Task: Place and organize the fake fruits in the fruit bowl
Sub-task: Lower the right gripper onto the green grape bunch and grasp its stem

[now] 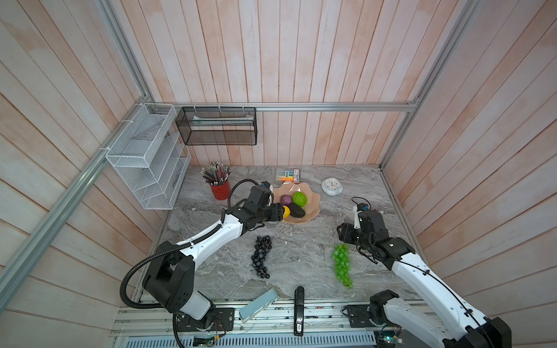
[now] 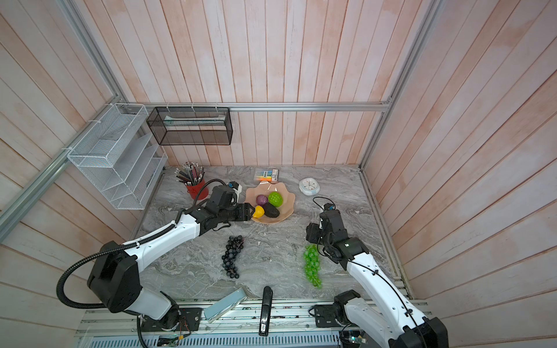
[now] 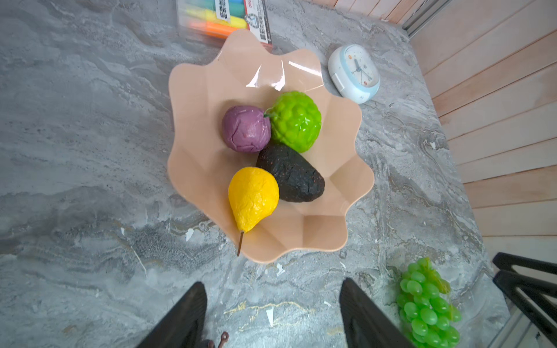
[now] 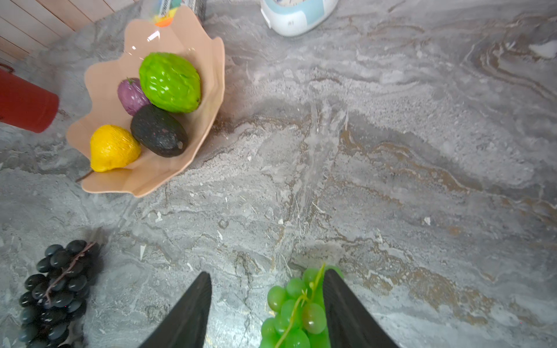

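Note:
The peach fruit bowl (image 1: pixel 313 200) (image 3: pixel 211 90) (image 4: pixel 105 75) holds a yellow fruit (image 1: pixel 286 211) (image 3: pixel 253 195), a dark avocado (image 1: pixel 297 210) (image 3: pixel 292 176), a purple fruit (image 3: pixel 245 128) and a bright green bumpy fruit (image 3: pixel 297 120). My left gripper (image 1: pixel 281 211) (image 3: pixel 272 283) is open and empty at the bowl's near-left rim, close to the yellow fruit. A black grape bunch (image 1: pixel 261 256) (image 4: pixel 57 289) lies on the table. My right gripper (image 1: pixel 342 241) (image 4: pixel 267 272) is open, hovering above the top end of the green grape bunch (image 1: pixel 342 263) (image 4: pixel 298 307), not touching it.
Behind the bowl are a highlighter pack (image 1: pixel 288 175), a white clock (image 1: pixel 331 186) and a red pencil cup (image 1: pixel 220 189). At the front edge lie a black stapler (image 1: pixel 299 310) and a light blue case (image 1: pixel 258 304). Wire racks hang on the left and back walls.

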Motion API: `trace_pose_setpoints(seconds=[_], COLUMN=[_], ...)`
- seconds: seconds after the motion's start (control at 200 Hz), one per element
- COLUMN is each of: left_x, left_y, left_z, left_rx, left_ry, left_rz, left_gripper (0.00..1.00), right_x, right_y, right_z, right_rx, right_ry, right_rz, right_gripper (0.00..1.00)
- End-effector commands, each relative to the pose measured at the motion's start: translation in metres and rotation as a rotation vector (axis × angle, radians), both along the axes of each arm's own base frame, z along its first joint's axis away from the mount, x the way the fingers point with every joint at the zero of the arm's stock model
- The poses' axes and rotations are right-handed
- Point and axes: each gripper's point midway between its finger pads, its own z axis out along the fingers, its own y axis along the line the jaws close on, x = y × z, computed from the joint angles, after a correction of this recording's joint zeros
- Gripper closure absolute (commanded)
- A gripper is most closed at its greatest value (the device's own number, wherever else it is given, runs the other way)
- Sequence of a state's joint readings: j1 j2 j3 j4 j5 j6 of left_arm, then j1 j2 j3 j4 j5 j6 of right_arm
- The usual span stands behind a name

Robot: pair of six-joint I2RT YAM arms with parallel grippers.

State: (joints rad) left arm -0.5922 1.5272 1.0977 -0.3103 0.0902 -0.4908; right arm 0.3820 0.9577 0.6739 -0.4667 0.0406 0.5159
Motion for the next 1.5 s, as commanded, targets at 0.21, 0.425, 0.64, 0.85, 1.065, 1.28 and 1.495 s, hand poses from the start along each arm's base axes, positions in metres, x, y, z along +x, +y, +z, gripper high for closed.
trace_pose_setpoints(seconds=[0.21, 0.425, 0.64, 0.85, 1.065, 1.28, 1.495], left_x=[-0.010, -0.008, -0.005, -0.007, -0.008, -0.010, -0.012], left_y=[0.010, 0.012, 0.013, 0.014, 0.015, 0.015, 0.015], left_z=[0.008, 0.001, 0.000, -0.005, -0.006, -0.008, -0.009], left_rx=[-0.097, -0.156, -0.194, -0.225, -0.234, -0.238, -0.248], left_ry=[-0.034, -0.016, -0.016, 0.003, 0.007, 0.013, 0.018], left_rz=[0.011, -0.010, -0.021, -0.021, -0.018, -0.021, -0.017], left_gripper=[0.27, 0.27, 0.27, 0.27, 0.27, 0.27, 0.27], right_x=[-0.030, -0.032, -0.039, -0.037, -0.045, -0.049, -0.052], right_y=[0.014, 0.001, -0.008, -0.014, -0.014, -0.016, -0.016], right_z=[-0.031, -0.037, -0.048, -0.052, -0.058, -0.056, -0.061], right_rx=[-0.110, -0.243, -0.262, -0.263, -0.257, -0.248, -0.242], right_ry=[0.174, 0.169, 0.211, 0.186, 0.224, 0.229, 0.238], right_rz=[-0.014, -0.100, -0.147, -0.185, -0.184, -0.191, -0.182], right_gripper=[0.36, 0.34, 0.48, 0.60, 0.76, 0.77, 0.91])
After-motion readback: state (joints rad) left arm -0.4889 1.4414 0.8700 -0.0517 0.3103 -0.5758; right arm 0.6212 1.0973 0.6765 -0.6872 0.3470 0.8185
